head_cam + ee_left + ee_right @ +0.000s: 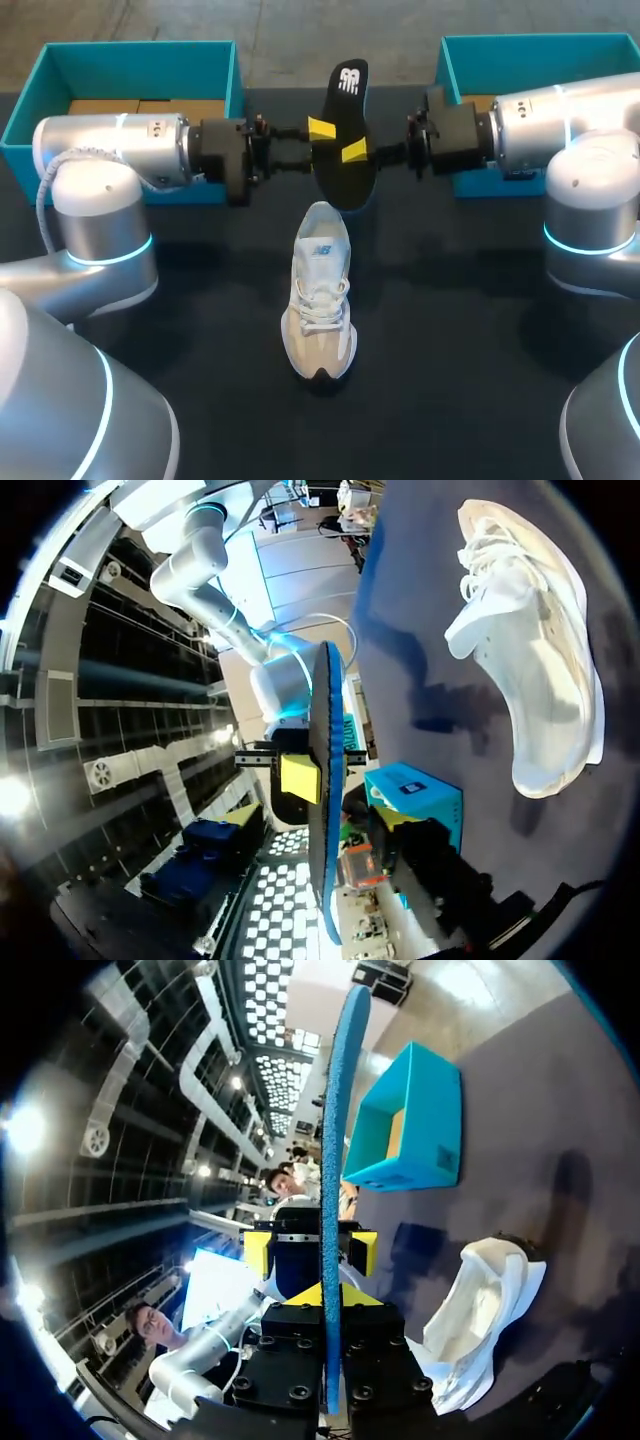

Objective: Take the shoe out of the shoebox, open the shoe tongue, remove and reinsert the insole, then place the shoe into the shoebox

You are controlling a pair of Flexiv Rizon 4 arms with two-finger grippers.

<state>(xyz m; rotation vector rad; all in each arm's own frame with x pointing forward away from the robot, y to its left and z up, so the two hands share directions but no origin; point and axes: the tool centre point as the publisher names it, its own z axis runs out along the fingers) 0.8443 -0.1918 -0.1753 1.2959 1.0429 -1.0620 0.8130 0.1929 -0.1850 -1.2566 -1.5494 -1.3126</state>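
A black insole (347, 105) with a blue underside hangs upright in the air above the back middle of the table. My right gripper (353, 152) is shut on it from the right; in the right wrist view the insole (335, 1110) runs edge-on into that gripper (322, 1300). My left gripper (322, 129) faces it from the left. Its two yellow fingertips (259, 1251) stand apart on either side of the insole, so it is open. The white and beige shoe (322, 290) lies on the black table below, toe toward the front. The left wrist view also has the shoe (540, 650) and the insole (325, 780).
One teal shoebox (140, 55) stands at the back left behind my left arm. A second teal box (530, 45) stands at the back right behind my right arm. Bare black table surrounds the shoe.
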